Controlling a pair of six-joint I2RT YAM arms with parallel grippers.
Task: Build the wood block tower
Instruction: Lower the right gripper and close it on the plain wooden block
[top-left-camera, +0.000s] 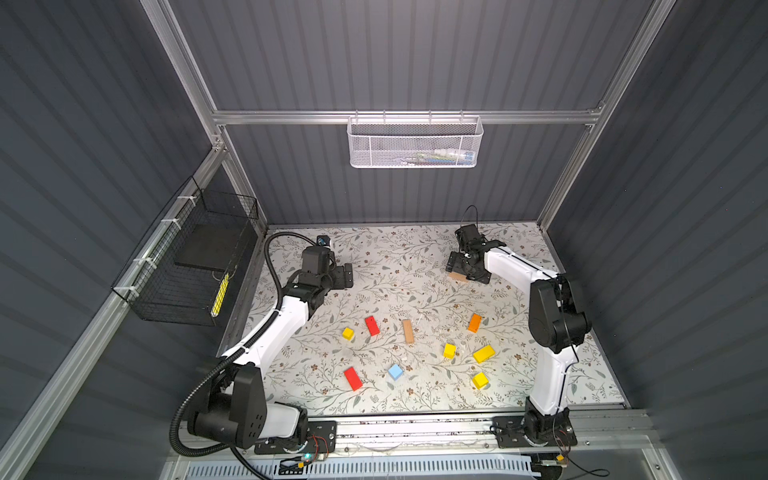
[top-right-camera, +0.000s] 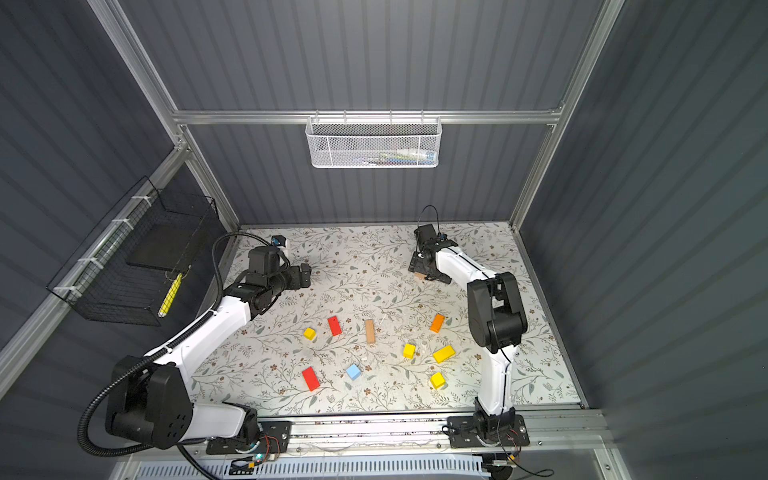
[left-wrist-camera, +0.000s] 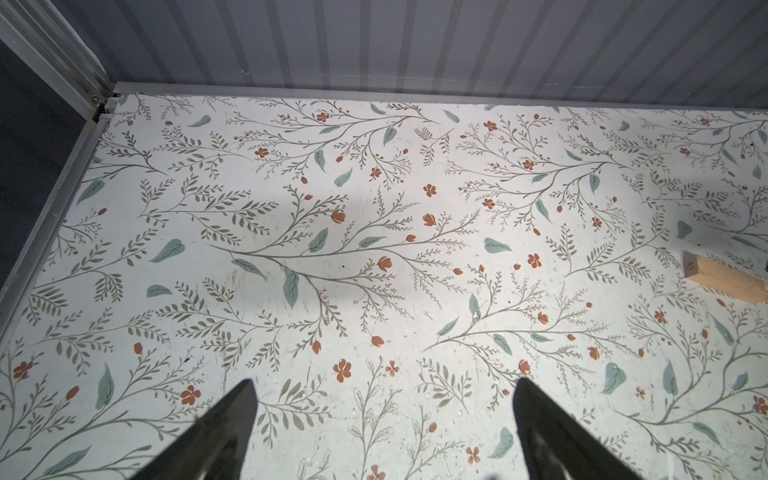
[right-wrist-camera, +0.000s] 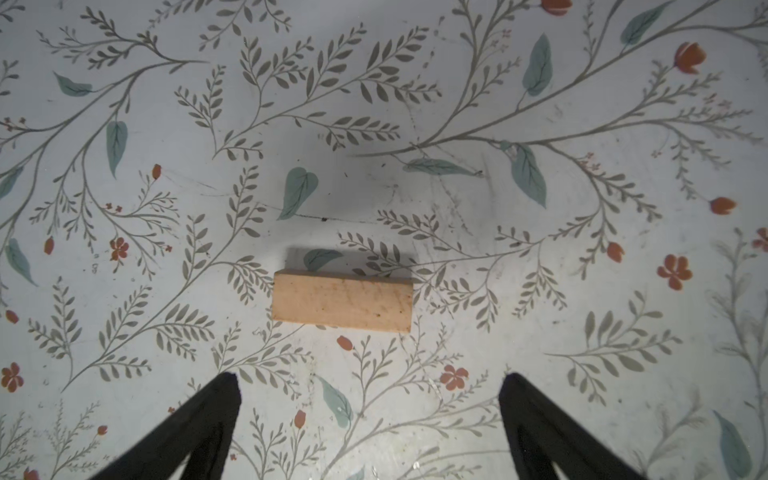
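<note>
Currently, ten wood blocks (top-left-camera: 395, 372) lie singly on the table (top-left-camera: 540, 386), each flat and none resting on another.

Count by type:
- yellow cubes (top-left-camera: 348, 333): three
- light-blue cube (top-right-camera: 353, 371): one
- red bricks (top-left-camera: 372, 325): two
- orange brick (top-left-camera: 474, 323): one
- yellow brick (top-left-camera: 483, 353): one
- tan bricks (top-left-camera: 408, 331): two

Nine of these are scattered, apart from one another, over the front half of the table between the two arms. The tenth, one of the tan bricks, lies at the rear right. The painted pieces have smooth, solid-colour faces and square edges. The tan pieces are bare wood; faint grain and small specks show in the right wrist view.

The right gripper (right-wrist-camera: 370, 380) hangs over the rear tan brick with its jaws spread wide. The brick sits crosswise just ahead of the black, tapered fingertips (right-wrist-camera: 226, 390), clear of both. The left gripper (left-wrist-camera: 384, 386) is at the rear left, jaws likewise spread, with only bare table surface between them.

The table surface is pale and matt, printed with grey-green sprigs and small rust-red flowers, and carries fine scuffs. Grey ribbed panels in an aluminium frame enclose it. One white mesh basket (top-left-camera: 415, 141) hangs on the rear rail. One black wire basket (top-left-camera: 187, 257) is fixed to the left side.
</note>
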